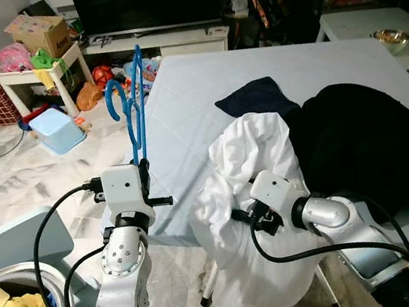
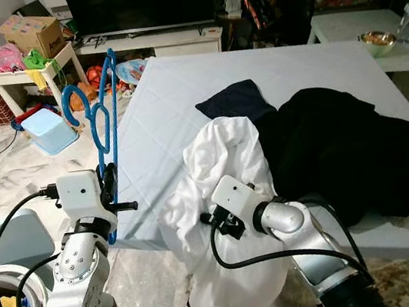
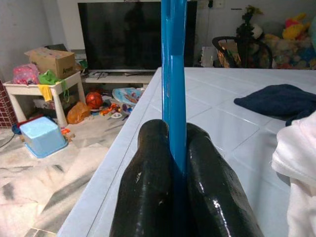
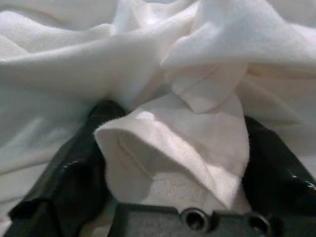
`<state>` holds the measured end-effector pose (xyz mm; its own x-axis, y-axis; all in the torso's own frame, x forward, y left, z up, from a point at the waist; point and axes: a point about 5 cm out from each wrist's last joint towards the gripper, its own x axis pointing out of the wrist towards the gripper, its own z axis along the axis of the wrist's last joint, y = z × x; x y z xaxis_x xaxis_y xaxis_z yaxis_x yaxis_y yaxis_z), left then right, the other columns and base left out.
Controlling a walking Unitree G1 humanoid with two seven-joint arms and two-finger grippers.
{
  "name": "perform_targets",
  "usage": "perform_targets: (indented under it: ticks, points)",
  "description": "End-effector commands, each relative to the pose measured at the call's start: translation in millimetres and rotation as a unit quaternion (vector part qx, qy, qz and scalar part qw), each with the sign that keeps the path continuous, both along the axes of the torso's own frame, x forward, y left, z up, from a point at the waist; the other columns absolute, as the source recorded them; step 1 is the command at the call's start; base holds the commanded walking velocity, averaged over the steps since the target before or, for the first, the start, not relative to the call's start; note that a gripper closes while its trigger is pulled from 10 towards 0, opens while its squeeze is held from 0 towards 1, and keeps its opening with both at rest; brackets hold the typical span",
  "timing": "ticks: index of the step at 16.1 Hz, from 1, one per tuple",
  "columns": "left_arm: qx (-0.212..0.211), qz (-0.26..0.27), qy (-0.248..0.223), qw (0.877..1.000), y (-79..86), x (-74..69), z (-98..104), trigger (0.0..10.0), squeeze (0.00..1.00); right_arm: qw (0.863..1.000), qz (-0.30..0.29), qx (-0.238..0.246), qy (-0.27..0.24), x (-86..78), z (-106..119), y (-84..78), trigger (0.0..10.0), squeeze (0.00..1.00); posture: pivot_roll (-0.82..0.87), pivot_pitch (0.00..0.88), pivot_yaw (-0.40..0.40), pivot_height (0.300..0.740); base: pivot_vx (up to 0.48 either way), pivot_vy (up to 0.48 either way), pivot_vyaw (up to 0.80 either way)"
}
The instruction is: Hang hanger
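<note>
Hanger (image 1: 131, 103) upright in raised left tool (image 3: 174, 148).

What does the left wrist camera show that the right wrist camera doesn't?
Left wrist view: the left hand shut on the blue hanger, with the TV, a blue bin and the dark blue cloth on the table beyond.

Right wrist view: the right hand, its black fingers apart, with a fold of fabric between them.

Both: the white garment.
</note>
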<state>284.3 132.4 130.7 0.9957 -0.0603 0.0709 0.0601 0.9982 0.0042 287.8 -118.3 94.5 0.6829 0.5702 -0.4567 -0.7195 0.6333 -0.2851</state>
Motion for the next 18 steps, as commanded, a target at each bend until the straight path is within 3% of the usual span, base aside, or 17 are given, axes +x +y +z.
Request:
perform_targets:
  ticks: [1,6,12,13,15,16,18]
  points:
    - [0.001,0.001,-0.003,1.000,-1.1,2.8,2.3,10.0,0.00,0.999,-0.026,-0.030,0.012,1.3,-10.0,-9.4,0.0,0.00,-0.08,0.000,0.006,0.740,0.000,0.000,0.00]
    - [-0.001,0.004,-0.005,1.000,-0.2,2.3,2.4,10.0,0.00,0.996,-0.085,-0.020,-0.007,17.2,-6.5,-19.4,0.0,0.00,-0.08,0.000,-0.001,0.740,0.000,0.000,0.00]
    - [-0.003,0.004,-0.004,1.000,-2.0,2.5,1.5,10.0,0.00,0.982,-0.181,0.046,-0.012,38.5,-1.7,-21.4,0.0,0.00,-0.08,0.000,0.005,0.740,0.000,0.000,0.00]
    - [-0.003,0.003,-0.004,1.000,-2.3,2.6,1.6,10.0,0.00,0.970,-0.222,0.096,-0.020,55.1,9.4,-17.5,0.0,0.00,-0.08,0.000,0.007,0.740,0.000,0.000,0.00]
    - [-0.003,0.002,-0.004,1.000,-2.7,2.4,1.8,10.0,0.00,0.953,-0.263,0.143,-0.037,74.3,25.8,-13.2,0.0,0.00,-0.08,0.000,0.005,0.740,0.000,0.000,0.00]
    - [-0.003,0.003,-0.004,1.000,-3.2,2.0,1.6,10.0,0.00,0.942,-0.283,0.174,-0.057,95.1,49.4,-6.4,0.0,0.00,-0.07,0.000,0.000,0.740,0.000,0.000,0.00]
    - [-0.003,0.005,-0.004,1.000,-2.9,1.4,1.4,10.0,0.00,0.930,-0.297,0.203,-0.079,111.3,77.1,-2.9,0.0,0.00,-0.06,0.000,-0.006,0.740,0.000,0.000,0.00]
